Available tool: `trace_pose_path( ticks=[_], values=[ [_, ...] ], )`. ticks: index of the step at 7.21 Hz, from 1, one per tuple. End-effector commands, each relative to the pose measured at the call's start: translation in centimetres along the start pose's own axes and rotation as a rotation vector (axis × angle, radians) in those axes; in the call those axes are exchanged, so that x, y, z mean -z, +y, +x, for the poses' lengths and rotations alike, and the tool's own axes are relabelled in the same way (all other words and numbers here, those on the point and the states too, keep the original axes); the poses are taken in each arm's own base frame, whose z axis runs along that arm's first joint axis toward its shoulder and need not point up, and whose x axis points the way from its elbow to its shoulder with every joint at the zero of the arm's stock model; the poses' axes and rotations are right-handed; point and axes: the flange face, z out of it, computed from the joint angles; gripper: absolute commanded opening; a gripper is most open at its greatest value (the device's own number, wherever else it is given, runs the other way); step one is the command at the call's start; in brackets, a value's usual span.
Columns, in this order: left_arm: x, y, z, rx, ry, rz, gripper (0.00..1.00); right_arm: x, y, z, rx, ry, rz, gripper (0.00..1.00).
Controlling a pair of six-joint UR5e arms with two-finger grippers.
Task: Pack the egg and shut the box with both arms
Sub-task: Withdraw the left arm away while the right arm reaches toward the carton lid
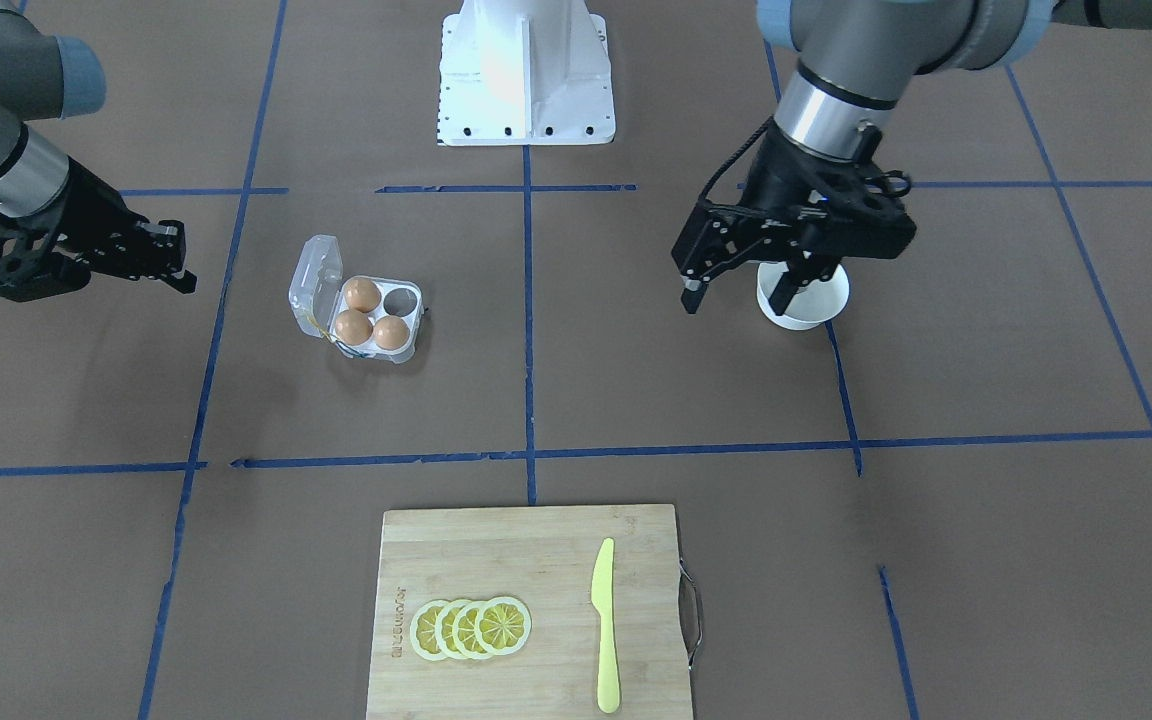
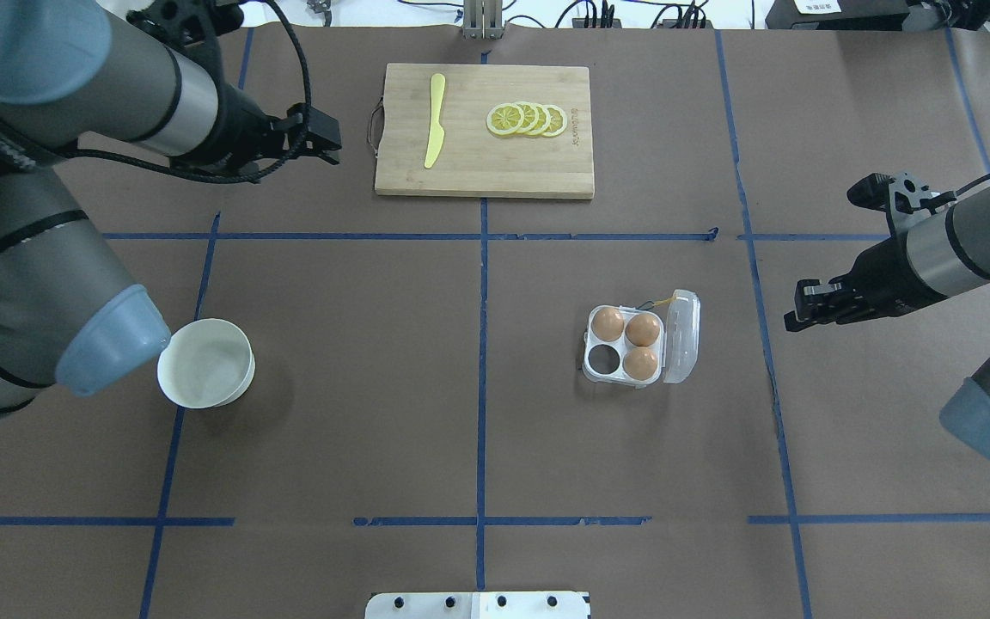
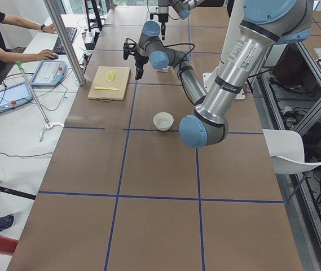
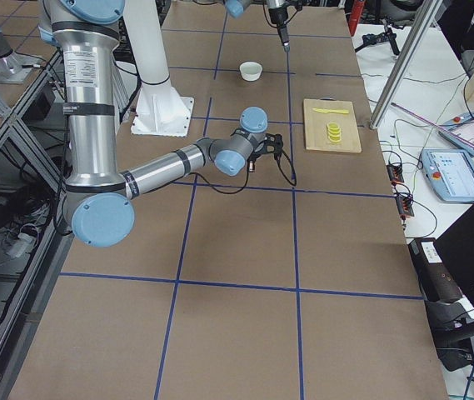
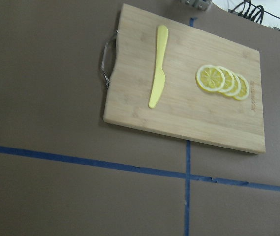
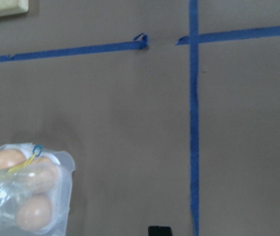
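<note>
The clear box (image 1: 383, 345) lies open on the table with its lid (image 1: 314, 272) swung up on the side toward my right arm. Three tan eggs (image 1: 363, 295) sit in its cups and one cup (image 1: 399, 299) is empty. It also shows in the overhead view (image 2: 585, 368) and at the lower left of the right wrist view (image 6: 26, 191). My right gripper (image 1: 179, 262) hovers nearly closed and empty beside the lid, well apart from it (image 2: 791, 308). My left gripper (image 1: 736, 298) is open and empty, held high beside the white bowl (image 1: 804, 300).
The white bowl (image 2: 207, 363) looks empty. A bamboo cutting board (image 2: 485, 163) at the far edge holds a yellow knife (image 2: 435, 120) and lemon slices (image 2: 528, 119); they also show in the left wrist view (image 5: 157, 73). The white robot base (image 1: 524, 75) stands mid-table at my edge.
</note>
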Motion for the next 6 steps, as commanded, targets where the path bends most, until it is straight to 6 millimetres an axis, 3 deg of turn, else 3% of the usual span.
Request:
trace_pose_path(
  ticks=[1, 5, 6],
  values=[
    [2.5, -2.8, -4.8, -0.074, -0.034, 0.019, 1.0, -3.0, 1.9, -3.8, 0.036, -0.005, -0.021, 0.0],
    [3.2, -4.8, -14.2, -0.193, -0.144, 0.026, 1.0, -8.7, 0.6, -18.8, 0.046, -0.093, 0.001, 0.0],
    [2.4, -4.6, -15.7, -0.23, -0.164, 0.005, 1.0, -8.9, 0.2, -22.3, 0.048, -0.089, 0.002, 0.0]
  ],
)
